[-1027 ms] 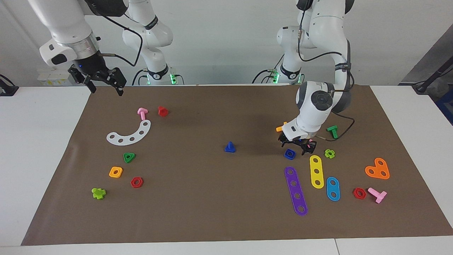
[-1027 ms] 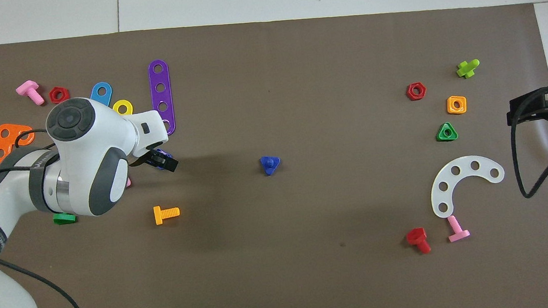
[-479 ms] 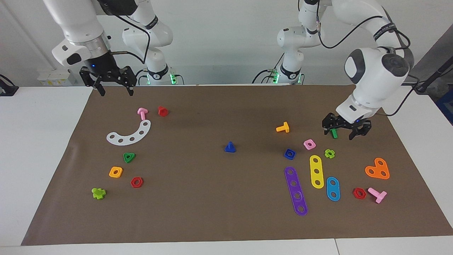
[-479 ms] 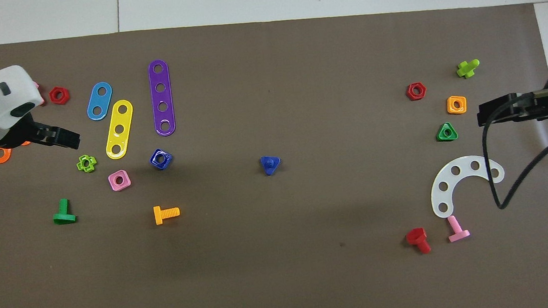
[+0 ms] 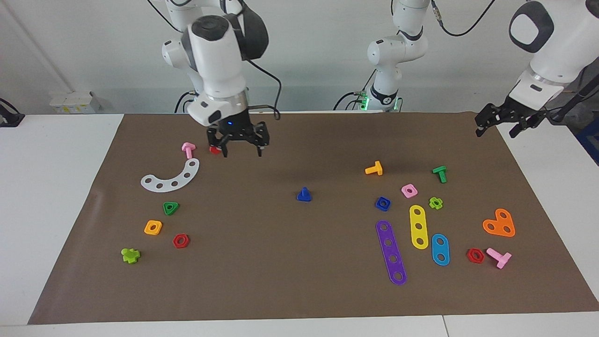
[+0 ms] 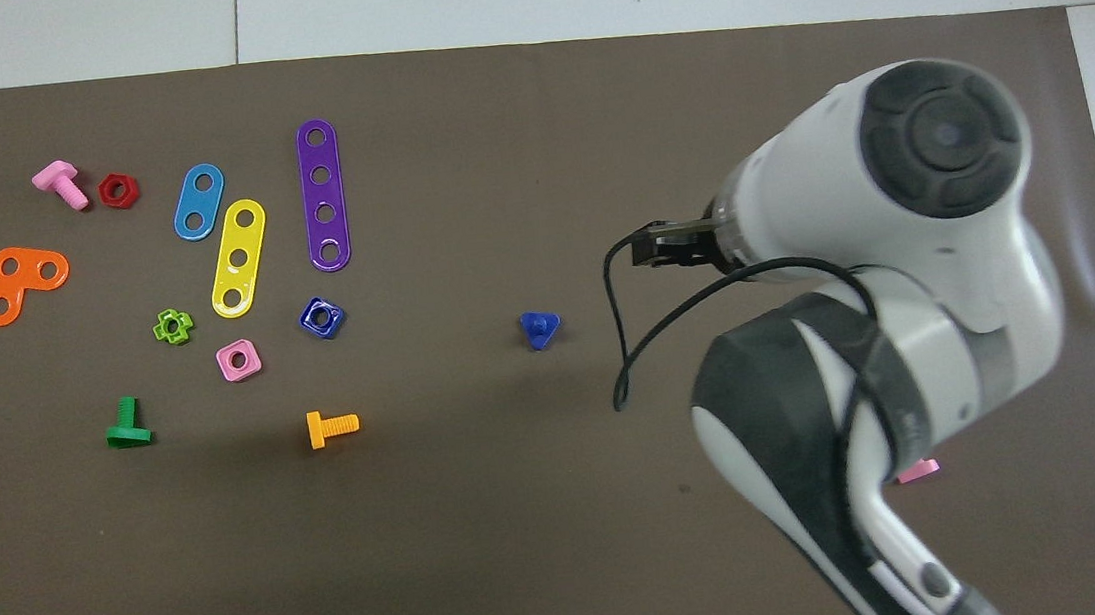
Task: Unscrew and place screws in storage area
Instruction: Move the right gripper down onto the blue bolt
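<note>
While its fingers are standing apart and holding nothing, the right gripper (image 5: pixel 242 149) is hanging over the mat near a half-hidden red bolt (image 5: pixel 215 150); in the overhead view its arm is covering most parts at that end. The left gripper (image 5: pixel 497 122), also spread and empty, is hanging over the mat's edge (image 5: pixel 538 187), cut off overhead. The dark-blue bolt (image 5: pixel 303 194) is standing head-down mid-mat; the dark-blue square nut (image 5: pixel 383 203) is lying flat beside the pink nut (image 5: pixel 409 190), just nearer the robots than the purple strip (image 5: pixel 391 252).

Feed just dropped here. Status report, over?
Right gripper open, up over mat. Left gripper open, at mat's edge. Blue bolt and blue nut lie apart, unobstructed.
</note>
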